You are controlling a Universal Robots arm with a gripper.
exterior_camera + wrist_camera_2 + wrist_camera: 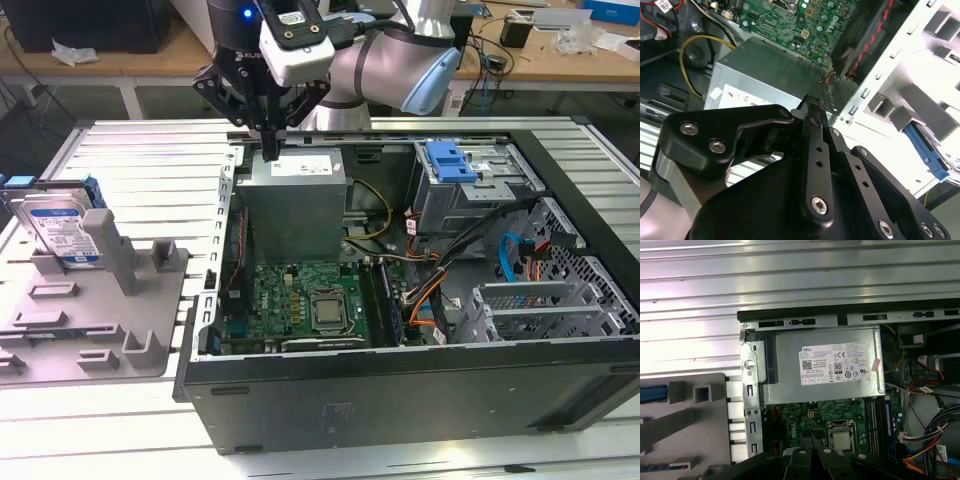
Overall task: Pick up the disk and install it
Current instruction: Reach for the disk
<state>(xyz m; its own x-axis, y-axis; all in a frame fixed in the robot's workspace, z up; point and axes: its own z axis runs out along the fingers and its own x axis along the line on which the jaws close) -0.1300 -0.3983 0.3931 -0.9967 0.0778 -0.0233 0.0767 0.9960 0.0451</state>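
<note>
Gripper (270,150), clenched empty, hovers over the power supply (295,215); the disk (60,228), well apart, awaits pickup: jaws must open.

One disk (60,228), a flat silver hard drive with a white-and-blue label and blue plastic frame. One grey plastic holder tray (160,300). One open black computer case (400,400). One grey metal power-supply box (295,215). One green motherboard (285,295). One blue ridged plastic latch tab (450,160).

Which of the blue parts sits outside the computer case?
The disk, upright in the grey holder at the exterior view's left; the blue latch and blue cable are inside.
</note>
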